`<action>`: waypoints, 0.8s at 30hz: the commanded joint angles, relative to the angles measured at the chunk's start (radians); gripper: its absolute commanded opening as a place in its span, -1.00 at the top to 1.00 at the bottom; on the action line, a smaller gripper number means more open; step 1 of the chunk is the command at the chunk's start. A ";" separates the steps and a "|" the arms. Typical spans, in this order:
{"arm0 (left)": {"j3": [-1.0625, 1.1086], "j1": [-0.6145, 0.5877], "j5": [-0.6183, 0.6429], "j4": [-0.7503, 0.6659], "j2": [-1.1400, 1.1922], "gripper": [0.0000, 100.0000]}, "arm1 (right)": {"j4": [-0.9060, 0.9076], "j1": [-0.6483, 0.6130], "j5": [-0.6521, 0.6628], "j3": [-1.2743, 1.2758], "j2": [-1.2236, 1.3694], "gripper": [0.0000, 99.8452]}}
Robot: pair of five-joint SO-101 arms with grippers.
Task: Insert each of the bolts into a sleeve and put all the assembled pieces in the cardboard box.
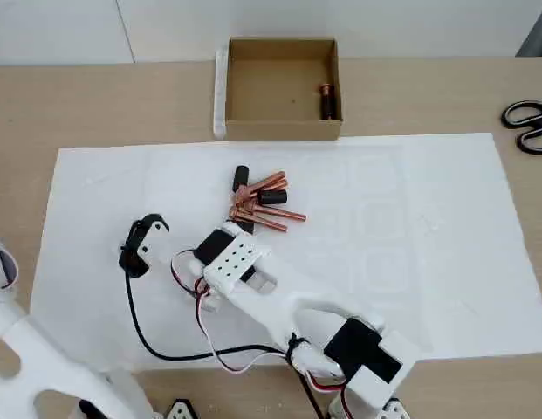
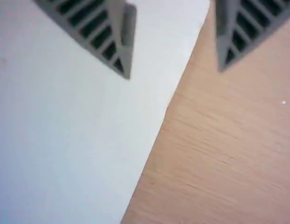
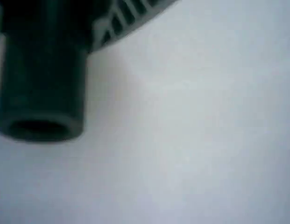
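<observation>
The open brown cardboard box [image 1: 284, 131] sits at the middle of the tabletop's [image 1: 122, 96] far edge. It holds one assembled piece [image 1: 326, 100], a copper bolt in a black sleeve, lying against its right wall. The right gripper [image 1: 243, 229] is clamped on a black tubular sleeve [image 3: 42, 79], low over the white paper sheet [image 1: 410, 244] to the left of the pile. That pile of loose copper bolts [image 1: 269, 212] lies mid-tabletop; I count at least four, overlapping, with three loose black sleeves [image 1: 272, 197] among them. The left gripper [image 2: 175, 70] hangs with fingers well apart and nothing between them, over the sheet's edge near the tabletop's left edge. One pair of black-handled scissors [image 1: 528, 122] lies by the right edge.
</observation>
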 commanded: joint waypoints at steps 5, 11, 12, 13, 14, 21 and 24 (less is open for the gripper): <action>-0.047 0.011 0.002 -0.002 -0.006 0.77 | 0.160 0.151 -0.084 -0.184 -0.171 0.94; -0.042 0.115 0.026 0.005 -0.006 0.77 | 0.269 0.298 -0.170 -0.222 -0.318 0.94; -0.042 0.144 0.051 0.005 -0.006 0.77 | 0.286 0.344 -0.184 -0.222 -0.341 0.94; -0.042 0.175 0.071 0.003 -0.006 0.77 | 0.303 0.397 -0.204 -0.222 -0.364 0.94; -0.042 0.213 0.089 0.000 -0.006 0.77 | 0.317 0.447 -0.230 -0.222 -0.380 0.94; -0.024 0.554 0.264 -0.011 -0.005 0.77 | 0.395 0.653 -0.247 -0.180 -0.406 0.99; -0.001 0.671 0.305 -0.031 -0.005 0.77 | 0.395 0.667 -0.247 -0.120 -0.406 0.99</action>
